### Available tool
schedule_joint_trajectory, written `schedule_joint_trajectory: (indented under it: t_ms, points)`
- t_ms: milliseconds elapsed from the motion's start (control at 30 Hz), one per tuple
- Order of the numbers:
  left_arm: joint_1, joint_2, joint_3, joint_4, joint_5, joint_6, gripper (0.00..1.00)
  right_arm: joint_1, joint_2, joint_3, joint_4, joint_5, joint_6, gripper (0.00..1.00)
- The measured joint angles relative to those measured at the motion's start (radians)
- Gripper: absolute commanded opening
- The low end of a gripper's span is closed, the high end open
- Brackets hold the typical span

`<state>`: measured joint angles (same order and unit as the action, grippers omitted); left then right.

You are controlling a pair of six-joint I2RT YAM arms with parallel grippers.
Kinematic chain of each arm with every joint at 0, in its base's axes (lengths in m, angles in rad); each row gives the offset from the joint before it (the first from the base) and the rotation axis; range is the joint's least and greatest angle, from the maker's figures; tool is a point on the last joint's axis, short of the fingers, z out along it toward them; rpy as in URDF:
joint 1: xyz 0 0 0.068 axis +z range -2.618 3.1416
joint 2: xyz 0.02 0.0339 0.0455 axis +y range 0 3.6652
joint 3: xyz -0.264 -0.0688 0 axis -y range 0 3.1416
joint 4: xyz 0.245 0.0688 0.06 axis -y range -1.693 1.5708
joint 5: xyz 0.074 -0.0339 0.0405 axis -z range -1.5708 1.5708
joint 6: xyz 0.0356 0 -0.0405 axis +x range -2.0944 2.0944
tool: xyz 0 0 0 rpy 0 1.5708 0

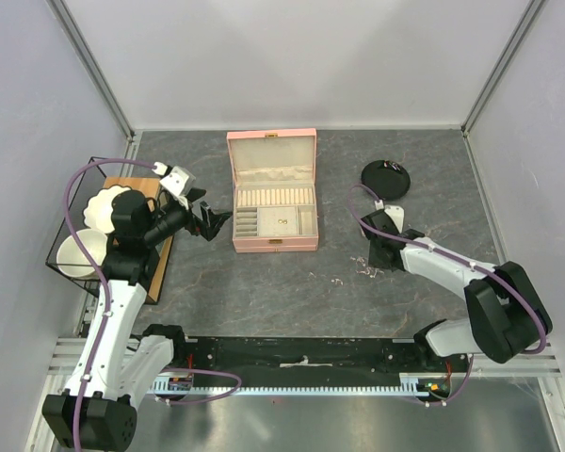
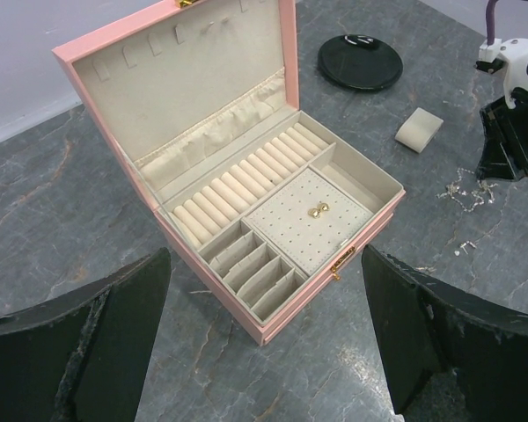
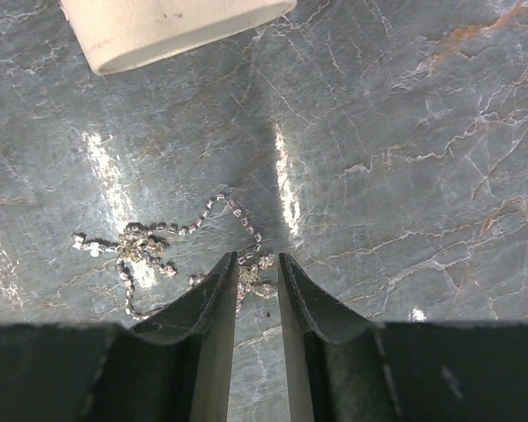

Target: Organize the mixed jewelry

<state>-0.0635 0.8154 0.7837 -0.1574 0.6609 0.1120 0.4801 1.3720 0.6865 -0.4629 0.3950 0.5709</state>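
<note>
The mixed jewelry is a tangle of thin silvery chain (image 3: pixel 145 246) on the grey table, also seen as the pale chain heap (image 1: pixel 365 270) (image 2: pixel 471 189). My right gripper (image 3: pixel 257 259) (image 1: pixel 370 256) reaches down to the table. Its jaws stand narrowly open around a small clump at the chain's end. The clump lies on the table between the tips, not pinched. Two gold earrings sit on the perforated pad of the open pink box (image 1: pixel 235 188) (image 2: pixel 273 330). My left gripper (image 2: pixel 266 259) (image 1: pixel 212 223) hovers wide open and empty at the box's left front.
A beige cushion pad (image 3: pixel 176 26) (image 2: pixel 420 129) lies just beyond the chain. A round black disc (image 1: pixel 385 178) (image 2: pixel 360 61) sits further back. Tiny loose bits (image 2: pixel 465 249) lie near the box's front right. A wire basket (image 1: pixel 60 268) with white dishes stands at the far left.
</note>
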Motion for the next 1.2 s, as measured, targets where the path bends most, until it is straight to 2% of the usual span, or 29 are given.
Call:
schedule_joint_trajectory:
  t_ms: [667,1200]
  points:
    - [0.000,0.001,-0.005,-0.005,0.000,0.010,0.96,-0.020,0.056,0.005,0.053,0.009,-0.041,0.32]
    - [0.000,0.000,-0.005,-0.006,0.000,0.010,0.96,-0.065,0.068,0.006,0.095,-0.065,-0.073,0.14]
